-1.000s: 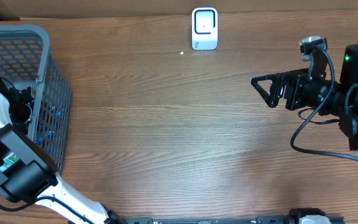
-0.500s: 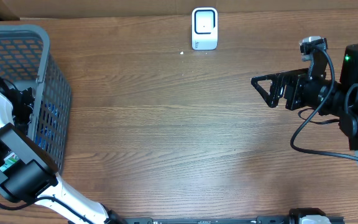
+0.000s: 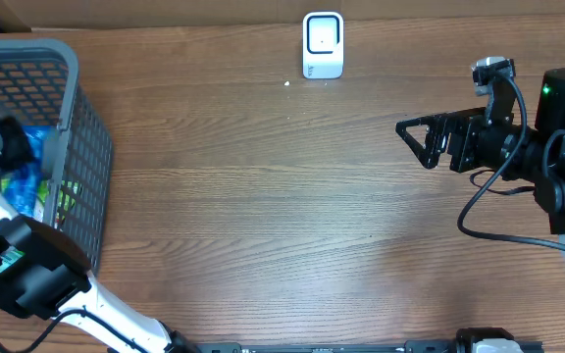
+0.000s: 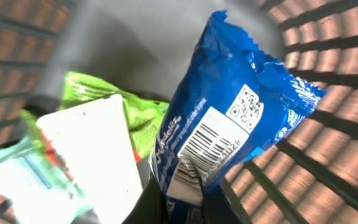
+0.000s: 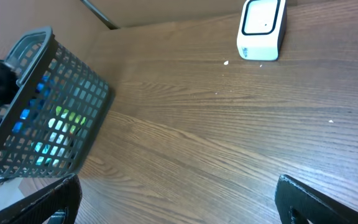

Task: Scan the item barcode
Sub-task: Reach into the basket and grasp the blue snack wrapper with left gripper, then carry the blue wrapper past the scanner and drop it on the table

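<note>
Blue packet point(image 4: 229, 143) just got pinched by left gripper point(image 3: 8, 145), rising in basket point(image 3: 67, 59); scanner point(image 3: 323, 44) next, right gripper point(image 3: 415, 145) spread.

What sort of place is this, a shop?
Probably a mock shop checkout on a test bench: a grey plastic mesh basket of goods, a blue foil snack packet with a printed barcode, and a small white scanner box on a brown wooden table.
</note>
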Robot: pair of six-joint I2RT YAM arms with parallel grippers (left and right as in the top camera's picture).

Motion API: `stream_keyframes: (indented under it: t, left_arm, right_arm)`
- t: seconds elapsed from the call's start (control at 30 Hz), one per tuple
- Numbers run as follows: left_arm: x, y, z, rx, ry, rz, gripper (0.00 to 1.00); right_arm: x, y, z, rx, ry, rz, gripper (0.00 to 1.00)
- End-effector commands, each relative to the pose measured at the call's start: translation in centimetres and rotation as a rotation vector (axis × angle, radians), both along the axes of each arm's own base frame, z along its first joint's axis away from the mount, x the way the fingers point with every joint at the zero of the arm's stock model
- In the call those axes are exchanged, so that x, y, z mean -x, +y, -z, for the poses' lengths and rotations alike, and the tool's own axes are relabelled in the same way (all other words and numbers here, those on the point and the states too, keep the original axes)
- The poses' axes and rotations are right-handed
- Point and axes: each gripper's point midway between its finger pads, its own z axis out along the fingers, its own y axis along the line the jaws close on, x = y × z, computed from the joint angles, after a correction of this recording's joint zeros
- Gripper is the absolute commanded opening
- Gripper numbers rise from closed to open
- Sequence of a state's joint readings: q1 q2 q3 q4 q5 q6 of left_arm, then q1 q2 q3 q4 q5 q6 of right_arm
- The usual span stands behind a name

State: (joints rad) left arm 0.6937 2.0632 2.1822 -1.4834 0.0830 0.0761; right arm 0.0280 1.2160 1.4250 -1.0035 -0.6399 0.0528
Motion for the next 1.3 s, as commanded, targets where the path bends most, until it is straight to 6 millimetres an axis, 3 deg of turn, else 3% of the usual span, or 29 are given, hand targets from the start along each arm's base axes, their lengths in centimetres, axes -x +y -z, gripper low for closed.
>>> stream_keyframes:
  t: [0.0, 0.03, 0.17, 0.2, 0.3, 0.4, 0.5, 0.53, 0.6, 0.73, 0.77, 0.8, 0.83, 0.87, 0.9, 1.07, 1.13, 1.27]
  left_arm:
    - [-0.8, -0.5, -6.6, -0.05, -0.147, -0.015, 0.04]
    - [-1.0, -1.4, -9.0, -0.04, -0.21, 0.001, 0.04]
    - [-2.1, -4.6, -14.8, 0.003, -0.415, 0.071, 0.04]
    - [-2.5, -6.7, -17.5, 0.036, -0.519, 0.114, 0.04]
    - [-2.4, -10.9, -21.9, 0.034, -0.645, 0.193, 0.04]
    - [-2.6, -14.9, -23.7, 0.049, -0.686, 0.25, 0.04]
    - [-3.7, -19.2, -23.1, 0.096, -0.643, 0.273, 0.04]
    - [-4.4, -21.9, -22.4, 0.153, -0.614, 0.281, 0.04]
    - [-5.4, -25.1, -21.1, 0.191, -0.565, 0.302, 0.04]
    - [-7.4, -30.2, -16.8, 0.179, -0.417, 0.288, 0.04]
    - [-8.0, -32.2, -14.3, 0.152, -0.333, 0.244, 0.04]
    - [-8.2, -32.9, -13.2, 0.144, -0.299, 0.217, 0.04]
    - [-8.5, -35.3, -10.0, 0.14, -0.204, 0.143, 0.04]
    - [-8.7, -36.8, -8.4, 0.148, -0.162, 0.12, 0.04]
    - [-9.1, -39.6, -5.1, 0.155, -0.083, 0.103, 0.04]
    - [-9.8, -46.3, 3.2, 0.162, 0.074, 0.196, 0.04]
    - [-9.1, -50.0, 8.3, 0.218, 0.189, 0.244, 0.04]
    - [-7.3, -52.8, 13.1, 0.282, 0.332, 0.267, 0.04]
  right_arm:
    - [0.0, 0.3, -1.2, -0.01, -0.03, -0.009, 1.0]
    - [0.0, 0.3, -1.2, -0.01, -0.031, -0.009, 1.0]
    - [0.0, 0.3, -1.2, -0.009, -0.031, -0.009, 1.0]
    - [0.0, 0.3, -1.2, -0.009, -0.031, -0.009, 1.0]
    - [0.0, 0.3, -1.2, -0.01, -0.03, -0.009, 1.0]
    - [0.0, 0.3, -1.2, -0.009, -0.031, -0.009, 1.0]
    - [-0.1, 0.3, -1.2, -0.009, -0.03, -0.009, 1.0]
    - [-0.1, 0.3, -1.2, -0.009, -0.029, -0.009, 1.0]
    - [-0.1, 0.3, -1.2, -0.009, -0.029, -0.009, 1.0]
    - [-0.1, 0.3, -1.2, -0.009, -0.029, -0.009, 1.0]
    - [-0.1, 0.3, -1.2, -0.009, -0.031, -0.008, 1.0]
    - [-0.2, 0.3, -1.2, -0.008, -0.031, -0.008, 1.0]
    - [-0.2, 0.2, -1.1, -0.006, -0.032, -0.005, 1.0]
    - [-0.3, 0.2, -1.1, -0.004, -0.032, -0.003, 1.0]
    - [-0.3, 0.1, -1.1, -0.002, -0.03, 0.0, 1.0]
    - [-0.3, 0.1, -1.1, -0.001, -0.03, 0.0, 1.0]
    - [-0.4, 0.0, -1.0, 0.006, -0.029, 0.008, 1.0]
    - [-0.4, 0.0, -0.8, 0.006, -0.022, 0.008, 1.0]
